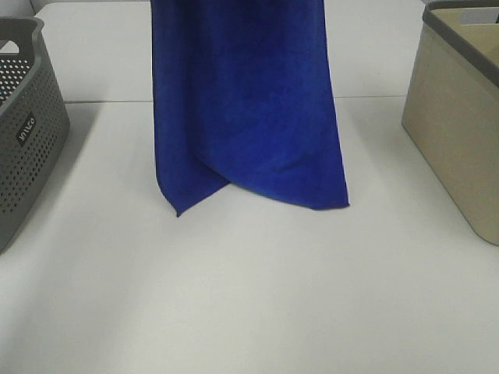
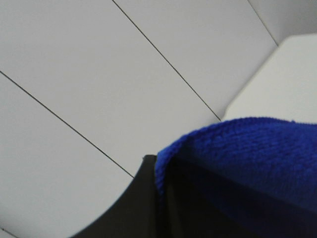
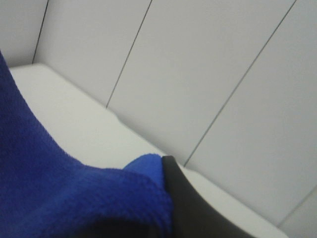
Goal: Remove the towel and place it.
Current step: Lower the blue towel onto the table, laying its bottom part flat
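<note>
The royal-blue towel (image 1: 245, 101) hangs upright over the middle of the white table (image 1: 249, 304). Its top runs out of the exterior high view. Its lower end shows a diagonal fold and reaches down to about the table surface; I cannot tell whether it touches. Neither gripper shows in the exterior high view. In the left wrist view my left gripper (image 2: 161, 191) is shut on the towel's upper edge (image 2: 247, 153), beside a black finger (image 2: 129, 213). In the right wrist view my right gripper (image 3: 166, 198) is shut on another upper corner of the towel (image 3: 54, 193), beside its black finger (image 3: 195, 213).
A grey perforated basket (image 1: 27, 132) stands at the left edge of the table. A beige basket with a grey rim (image 1: 456, 117) stands at the right edge. Both wrist views face a white panelled wall (image 2: 99, 74) behind the table.
</note>
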Action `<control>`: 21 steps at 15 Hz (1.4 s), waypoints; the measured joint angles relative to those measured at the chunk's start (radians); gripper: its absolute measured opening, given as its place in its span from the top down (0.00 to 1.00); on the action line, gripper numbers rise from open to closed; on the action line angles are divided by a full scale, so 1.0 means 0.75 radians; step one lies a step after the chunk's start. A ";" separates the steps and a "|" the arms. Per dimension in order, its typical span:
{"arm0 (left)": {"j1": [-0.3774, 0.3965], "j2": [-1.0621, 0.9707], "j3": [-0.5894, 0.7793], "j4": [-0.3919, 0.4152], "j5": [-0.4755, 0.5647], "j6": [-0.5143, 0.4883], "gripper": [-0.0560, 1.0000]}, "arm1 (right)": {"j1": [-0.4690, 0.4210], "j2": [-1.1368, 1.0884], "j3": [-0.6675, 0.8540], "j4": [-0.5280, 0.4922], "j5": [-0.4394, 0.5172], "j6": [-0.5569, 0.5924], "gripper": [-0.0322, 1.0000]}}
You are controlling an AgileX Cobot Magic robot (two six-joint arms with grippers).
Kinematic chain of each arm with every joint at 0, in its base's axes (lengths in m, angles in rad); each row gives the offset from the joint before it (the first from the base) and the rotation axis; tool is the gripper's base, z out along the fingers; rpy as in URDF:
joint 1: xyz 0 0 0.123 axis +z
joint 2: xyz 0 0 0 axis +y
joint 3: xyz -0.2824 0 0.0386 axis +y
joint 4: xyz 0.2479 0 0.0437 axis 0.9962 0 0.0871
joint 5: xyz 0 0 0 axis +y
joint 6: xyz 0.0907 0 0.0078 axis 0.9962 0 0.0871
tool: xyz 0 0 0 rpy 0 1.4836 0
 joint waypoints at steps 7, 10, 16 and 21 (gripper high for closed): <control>0.140 0.059 -0.027 0.068 -0.580 -0.052 0.95 | -0.093 0.305 -0.653 0.021 -0.177 0.121 0.95; 0.128 0.109 -0.027 0.073 -0.351 -0.052 0.95 | -0.120 0.312 -0.581 0.021 -0.019 0.121 0.95; -0.055 0.123 -0.027 -0.037 0.780 0.059 0.95 | -0.140 0.327 -0.456 0.205 1.031 0.071 0.95; -0.059 0.117 -0.013 -0.199 1.089 0.073 0.95 | -0.140 0.323 -0.440 0.461 1.412 -0.123 0.95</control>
